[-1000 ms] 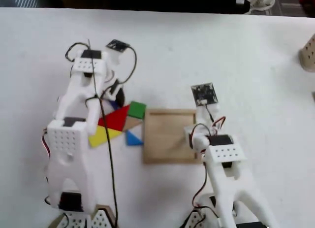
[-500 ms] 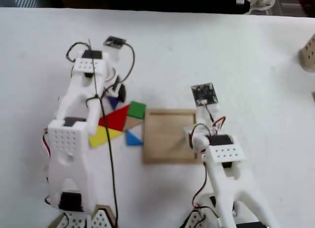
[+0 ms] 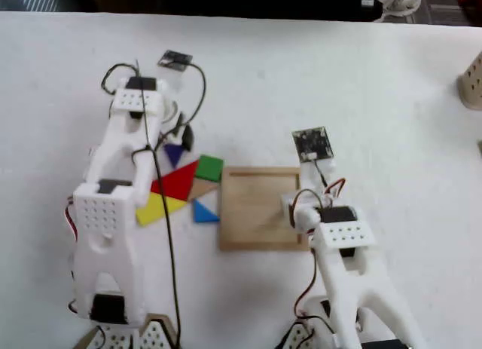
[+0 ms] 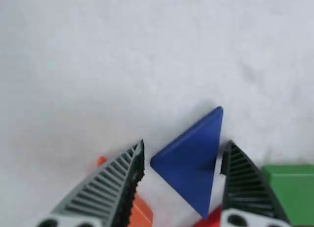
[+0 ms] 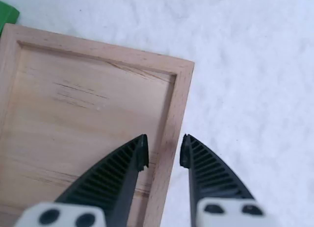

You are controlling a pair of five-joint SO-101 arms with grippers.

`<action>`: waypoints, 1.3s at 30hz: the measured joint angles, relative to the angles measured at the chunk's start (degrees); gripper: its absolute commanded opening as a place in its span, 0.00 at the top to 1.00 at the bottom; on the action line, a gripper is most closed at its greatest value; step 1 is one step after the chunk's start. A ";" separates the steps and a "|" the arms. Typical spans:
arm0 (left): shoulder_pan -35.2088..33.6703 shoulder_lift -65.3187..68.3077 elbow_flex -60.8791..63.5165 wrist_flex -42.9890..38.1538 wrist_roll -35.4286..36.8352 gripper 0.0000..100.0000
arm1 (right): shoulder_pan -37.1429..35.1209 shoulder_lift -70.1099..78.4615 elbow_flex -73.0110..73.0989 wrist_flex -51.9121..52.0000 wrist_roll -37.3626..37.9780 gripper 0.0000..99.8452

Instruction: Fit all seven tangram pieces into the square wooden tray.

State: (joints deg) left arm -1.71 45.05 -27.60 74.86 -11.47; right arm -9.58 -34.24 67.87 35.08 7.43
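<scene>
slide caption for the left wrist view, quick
Open left gripper with a finger on either side of the blue triangle on the white table, green square nearby.

A wooden tray (image 3: 256,206) lies on the white table (image 3: 376,100). Just left of it cluster a green square (image 3: 209,169), red triangle (image 3: 177,182), yellow triangle (image 3: 156,207), light blue triangle (image 3: 203,212) and dark blue triangle (image 3: 175,153). The left arm (image 3: 113,206) stands over them; the right arm (image 3: 343,243) overlaps the tray's right edge.
</scene>
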 measured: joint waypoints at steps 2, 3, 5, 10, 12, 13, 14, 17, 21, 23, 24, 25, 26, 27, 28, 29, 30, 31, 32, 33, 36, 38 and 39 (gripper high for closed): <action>0.00 0.00 0.00 1.14 0.00 0.75 | 0.00 0.00 0.00 0.00 0.00 0.88; 0.00 0.00 0.00 1.76 0.00 0.75 | 0.00 0.00 0.00 0.00 0.00 0.88; 0.00 0.00 0.00 2.37 0.00 0.75 | 0.00 0.00 0.00 0.00 0.00 0.88; 0.00 0.00 0.00 2.64 0.00 0.75 | 0.00 0.00 0.00 0.00 0.00 0.88; 0.35 0.00 0.00 2.64 0.00 0.75 | 0.00 0.00 0.00 0.00 0.00 0.88; 0.70 0.44 -0.09 2.64 0.00 0.75 | 0.00 0.00 0.00 0.00 0.00 0.88; 0.88 0.88 -0.09 2.64 0.18 0.75 | 0.00 0.00 0.00 0.00 0.00 0.88; 1.05 1.05 -0.26 2.81 1.41 0.75 | 0.00 0.00 0.00 0.00 0.00 0.88; 1.14 1.05 -0.26 2.81 2.11 0.75 | 0.00 0.00 0.00 0.00 0.00 0.88; 1.14 1.05 -0.26 2.81 2.11 0.77 | 0.00 0.00 0.00 0.00 0.00 0.88; 1.14 1.05 -0.26 2.81 2.11 0.79 | 0.00 0.00 0.00 0.00 0.00 0.88; 1.14 1.05 -0.26 2.90 2.11 0.82 | 0.00 0.00 0.00 0.00 0.00 0.88; 1.23 1.05 -0.26 2.90 2.11 0.84 | 0.00 0.00 0.00 0.00 0.00 0.88; 1.58 1.05 -0.26 2.90 2.11 0.86 | 0.00 0.00 0.00 0.00 0.00 0.88; 1.76 1.05 -0.26 2.90 2.11 0.87 | 0.00 0.00 0.00 0.00 0.00 0.88; 1.85 1.05 -0.35 2.90 2.20 0.88 | 0.00 0.00 0.00 0.00 0.00 0.88; 2.02 1.05 -0.35 2.90 2.20 0.88 | 0.00 0.00 0.00 0.00 0.00 0.88; 2.20 1.05 -0.35 2.90 2.20 0.88 | 0.00 0.00 0.00 0.00 0.00 0.88; 2.29 1.05 -0.35 2.90 2.20 0.88 | 0.00 0.00 0.00 0.00 0.00 0.88; 2.29 1.05 -0.35 2.90 2.20 0.88 | 0.00 0.00 0.00 0.00 0.00 0.88; 2.29 1.05 -0.35 2.90 2.20 0.88 | 0.00 0.00 0.00 0.00 0.00 0.88; 2.29 1.05 -0.35 2.90 2.20 0.88 | 0.00 0.00 0.00 0.00 0.00 0.88; 2.29 1.05 -0.35 2.90 2.20 0.88 | 0.00 0.00 0.00 0.00 0.00 0.88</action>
State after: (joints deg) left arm 0.57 46.11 -27.96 77.76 -9.27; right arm -9.58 -34.24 67.87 35.08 7.43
